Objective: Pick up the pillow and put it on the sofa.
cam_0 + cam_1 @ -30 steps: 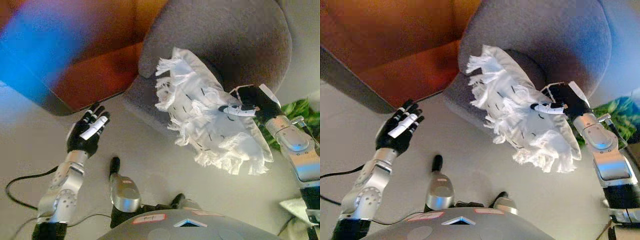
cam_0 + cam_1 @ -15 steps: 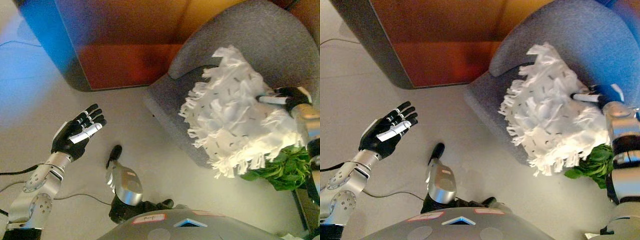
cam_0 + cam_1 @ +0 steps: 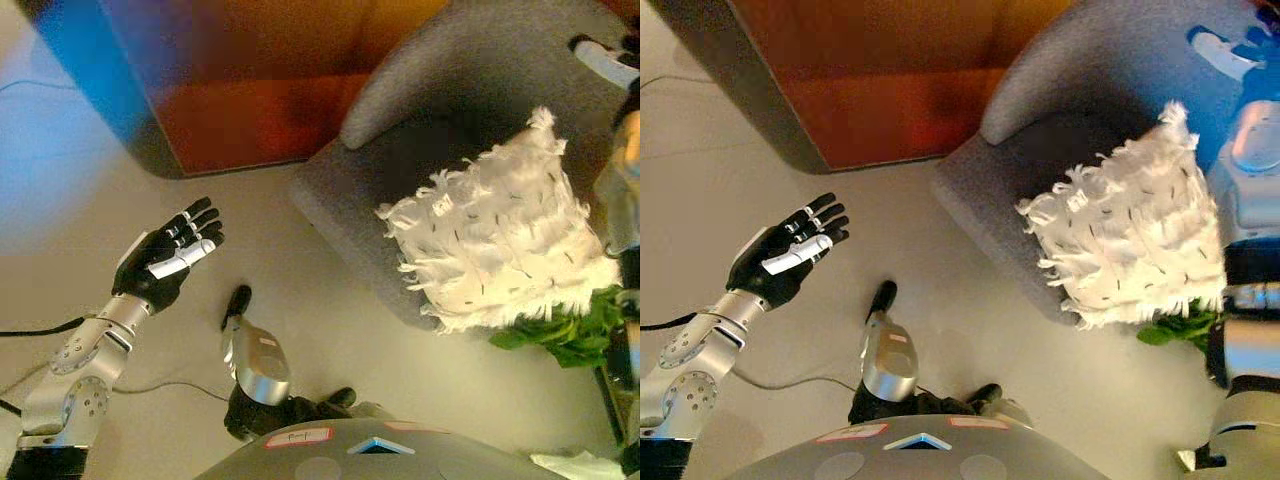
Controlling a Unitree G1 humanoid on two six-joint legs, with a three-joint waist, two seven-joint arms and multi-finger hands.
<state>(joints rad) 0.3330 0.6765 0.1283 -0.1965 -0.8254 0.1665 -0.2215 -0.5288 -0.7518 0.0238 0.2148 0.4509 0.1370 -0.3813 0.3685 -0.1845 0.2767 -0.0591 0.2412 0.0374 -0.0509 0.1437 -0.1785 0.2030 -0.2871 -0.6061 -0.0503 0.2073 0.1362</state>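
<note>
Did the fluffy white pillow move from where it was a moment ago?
Yes. The pillow has come down onto the grey sofa seat, lying flatter than before; the right hand no longer grips it.

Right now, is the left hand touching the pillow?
No, the left hand hangs open over the floor, well apart from the pillow.

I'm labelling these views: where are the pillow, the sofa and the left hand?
pillow (image 3: 500, 250), left eye view, middle of its white fringed face.
sofa (image 3: 450, 75), left eye view, grey backrest.
left hand (image 3: 780, 255), right eye view, open palm.
</note>
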